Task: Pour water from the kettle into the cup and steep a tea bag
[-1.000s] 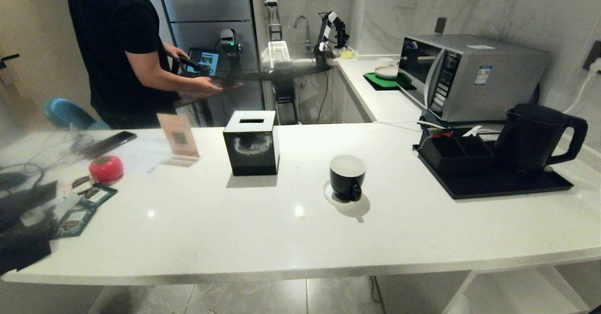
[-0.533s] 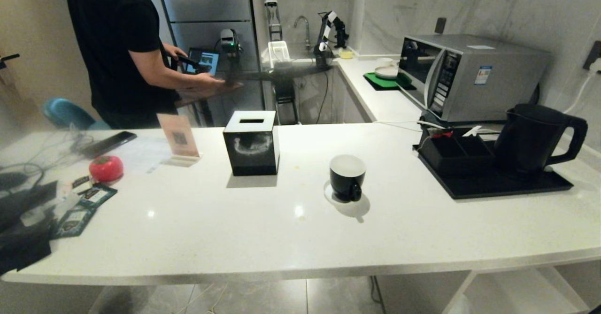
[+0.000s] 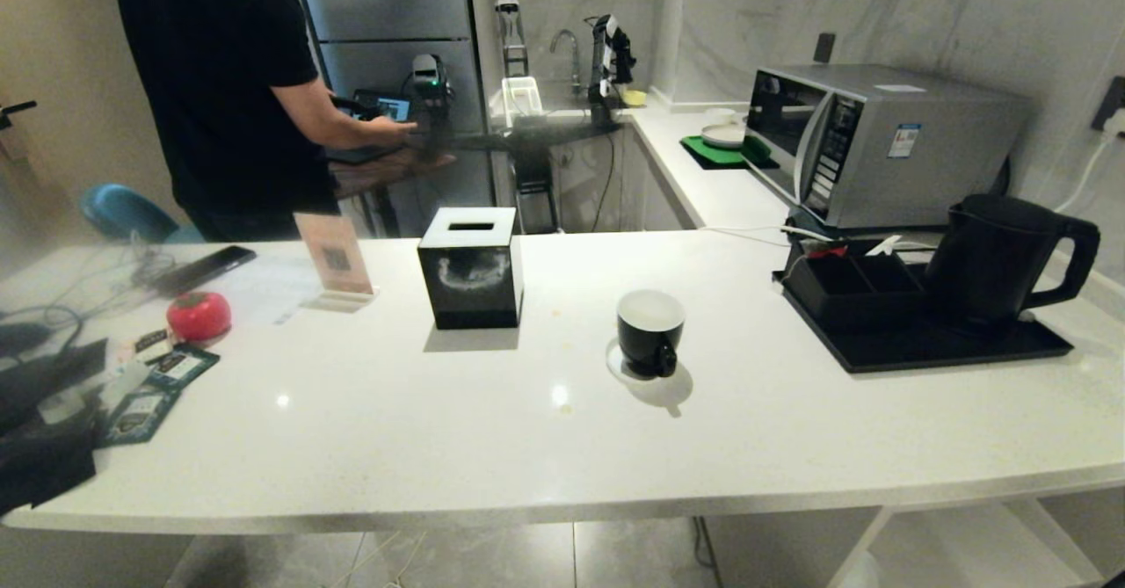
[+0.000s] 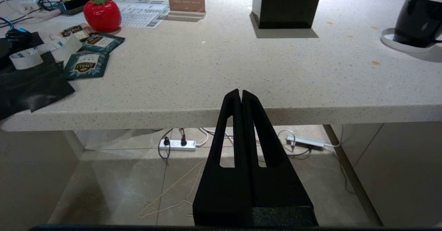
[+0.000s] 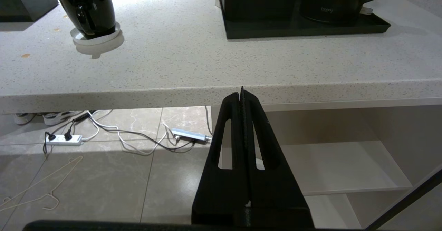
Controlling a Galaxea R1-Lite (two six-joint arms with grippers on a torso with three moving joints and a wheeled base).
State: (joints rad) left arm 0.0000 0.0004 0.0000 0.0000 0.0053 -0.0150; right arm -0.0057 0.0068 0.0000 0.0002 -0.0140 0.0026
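Note:
The black kettle (image 3: 997, 258) stands on a black tray (image 3: 923, 349) at the right of the white counter, handle to the right. The small black cup (image 3: 649, 331), white inside, sits on a white coaster mid-counter, its handle toward me. Several green tea bag packets (image 3: 149, 395) lie at the counter's left end, also seen as packets (image 4: 86, 63) in the left wrist view. Neither arm shows in the head view. My left gripper (image 4: 240, 92) hangs shut and empty below the counter's front edge. My right gripper (image 5: 241, 92) is likewise shut and empty; its view holds the cup (image 5: 88, 8) and the kettle (image 5: 331, 1).
A black cube tissue box (image 3: 471, 269) stands left of the cup. A red tomato-shaped object (image 3: 199, 315), a card stand (image 3: 334, 254), a phone and cables lie at the left. A microwave (image 3: 879, 140) sits behind the tray. A person (image 3: 228, 87) stands beyond the counter.
The person behind the counter has shifted their arms over the far table, and a small robot arm by the sink has straightened up. The counter's objects and my grippers have stayed still.

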